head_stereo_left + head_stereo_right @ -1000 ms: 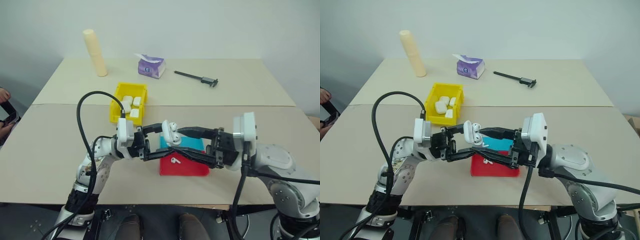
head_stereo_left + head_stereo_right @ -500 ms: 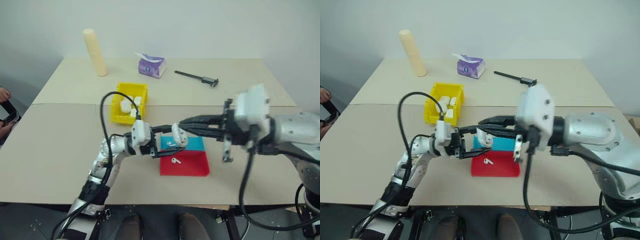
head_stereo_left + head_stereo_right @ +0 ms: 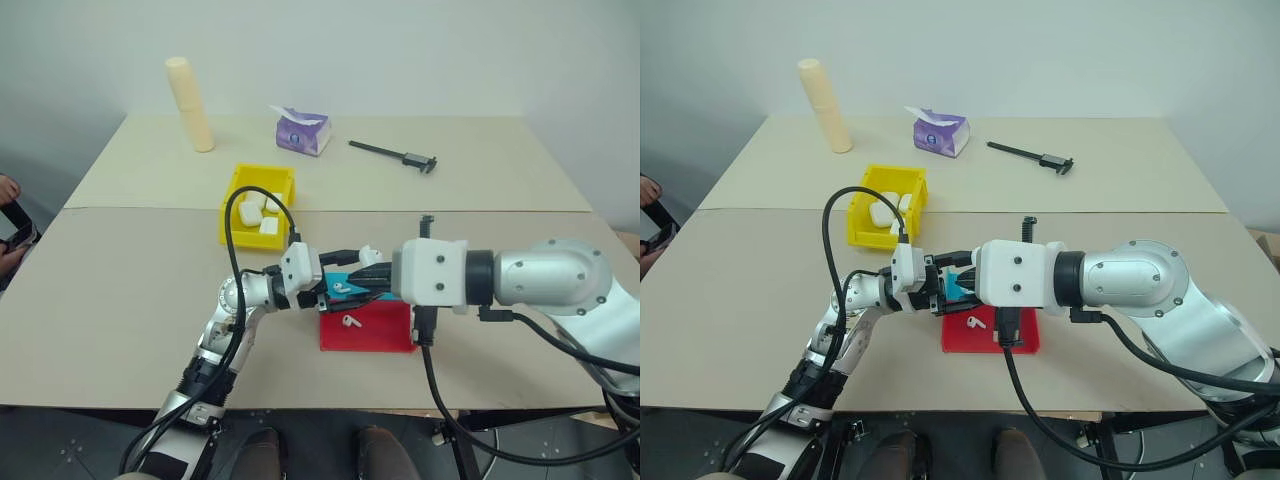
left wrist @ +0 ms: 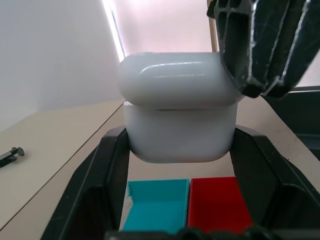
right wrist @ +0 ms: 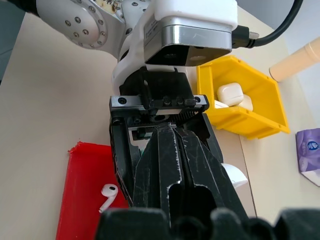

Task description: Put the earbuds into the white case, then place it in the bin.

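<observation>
The small glossy white rounded earbud case (image 4: 179, 120) is pinched between the left gripper's (image 4: 180, 165) black fingers, above the shallow teal tray (image 4: 156, 204). The right gripper (image 5: 172, 165), pressed together, touches its lid. One tiny white earbud (image 5: 106, 195) lies in the red tray (image 5: 80, 200); the yellow plastic bin (image 3: 258, 205) sits behind.

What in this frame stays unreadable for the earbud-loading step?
- Inside of the white case: in the left wrist view the open lid tips back toward the camera, so any earbuds in it are hidden from there.
- Where the right gripper presses: its fingers cover the lid's corner.
- Teal tray: the arms hide most of it in the head views.
</observation>
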You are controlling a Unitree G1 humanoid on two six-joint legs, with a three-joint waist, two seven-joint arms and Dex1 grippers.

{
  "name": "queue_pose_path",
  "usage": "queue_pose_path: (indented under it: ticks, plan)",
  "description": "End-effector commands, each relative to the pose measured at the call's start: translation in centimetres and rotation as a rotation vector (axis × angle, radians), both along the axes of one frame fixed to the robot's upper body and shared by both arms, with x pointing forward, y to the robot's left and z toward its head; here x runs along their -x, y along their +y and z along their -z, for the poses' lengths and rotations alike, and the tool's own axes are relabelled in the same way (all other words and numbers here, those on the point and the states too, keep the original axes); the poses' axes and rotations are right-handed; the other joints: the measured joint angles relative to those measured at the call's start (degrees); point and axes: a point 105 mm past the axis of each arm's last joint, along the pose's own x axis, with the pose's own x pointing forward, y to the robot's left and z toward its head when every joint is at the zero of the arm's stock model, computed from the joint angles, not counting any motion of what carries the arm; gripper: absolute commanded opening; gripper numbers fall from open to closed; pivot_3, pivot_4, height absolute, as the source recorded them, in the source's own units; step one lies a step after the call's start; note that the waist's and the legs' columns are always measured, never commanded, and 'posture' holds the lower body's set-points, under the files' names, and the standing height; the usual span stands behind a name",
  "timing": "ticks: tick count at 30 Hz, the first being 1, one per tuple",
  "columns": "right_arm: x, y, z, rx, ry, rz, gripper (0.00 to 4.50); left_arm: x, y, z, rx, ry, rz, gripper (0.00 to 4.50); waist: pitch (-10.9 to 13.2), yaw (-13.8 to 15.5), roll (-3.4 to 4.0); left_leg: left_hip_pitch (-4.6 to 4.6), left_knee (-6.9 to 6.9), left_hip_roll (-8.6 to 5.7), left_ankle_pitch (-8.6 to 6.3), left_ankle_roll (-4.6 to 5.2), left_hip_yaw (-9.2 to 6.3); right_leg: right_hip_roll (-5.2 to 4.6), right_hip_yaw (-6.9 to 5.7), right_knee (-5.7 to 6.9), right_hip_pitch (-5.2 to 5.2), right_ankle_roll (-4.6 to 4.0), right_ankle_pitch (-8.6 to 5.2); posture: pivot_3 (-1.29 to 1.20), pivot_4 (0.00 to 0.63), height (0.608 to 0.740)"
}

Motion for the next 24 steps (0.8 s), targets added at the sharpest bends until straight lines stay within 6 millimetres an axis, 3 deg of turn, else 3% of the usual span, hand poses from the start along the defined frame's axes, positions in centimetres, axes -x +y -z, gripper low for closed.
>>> queue_pose_path:
  ticks: [1,6,12,15,18,22,24]
  plan:
    - [-0.3,-0.8,-0.5,0.022,-0.043,0.026,0.03,0.7,0.3,-2.2,0.058,-0.095,0.011,2.75,0.00,0.04,0.00,0.00,0.00,0.00,0.00,0.00,0.00,0.00,0.00,0.00,0.00,0.00,0.00,0.00,0.150,0.740]
    - [-0.3,-1.4,-0.9,0.009,-0.054,0.031,0.03,0.6,0.7,-2.5,0.061,-0.101,-0.001,2.75,0.00,0.08,0.00,-0.01,0.00,-0.01,0.00,0.00,0.00,-0.02,-0.01,-0.04,0.03,0.00,0.00,0.00,0.150,0.740]
    - [0.8,-0.7,-4.2,-0.223,-0.081,-0.040,0.03,0.4,1.4,-2.6,0.070,-0.114,-0.038,2.75,0.00,0.02,0.00,0.02,0.01,0.00,0.00,0.00,0.00,0.00,0.01,0.02,0.02,0.00,0.00,0.00,0.150,0.740]
    - [1.1,-1.6,-6.5,-0.378,-0.090,-0.049,0.03,-0.3,2.6,-3.5,0.098,-0.133,-0.129,2.75,0.00,0.05,0.00,0.03,0.01,0.00,0.00,0.00,-0.01,0.00,0.01,0.03,0.04,0.00,0.00,0.00,0.150,0.740]
    - [-0.3,-3.3,-6.8,-0.433,-0.083,0.058,0.03,-2.7,4.3,-5.8,0.177,-0.207,-0.356,2.75,0.00,0.10,0.00,0.05,0.01,-0.01,0.00,0.00,-0.01,-0.02,0.00,0.02,0.09,0.00,0.01,0.00,0.150,0.740]
    - [-2.1,-5.0,-4.3,-0.395,-0.043,0.172,0.03,-8.7,7.4,-8.8,0.238,-0.180,-0.820,2.75,0.02,1.08,-0.07,0.07,0.05,-0.06,0.02,0.03,-0.05,-0.04,-0.05,0.00,0.17,0.05,0.04,0.00,0.150,0.740]
    - [-2.5,-5.4,-3.2,-0.387,-0.018,0.200,0.03,-10.7,9.1,-9.2,0.244,-0.150,-0.986,2.75,0.02,1.28,-0.07,0.05,0.05,-0.08,0.03,0.04,-0.05,-0.04,-0.04,-0.04,0.17,0.08,0.06,0.00,0.150,0.740]
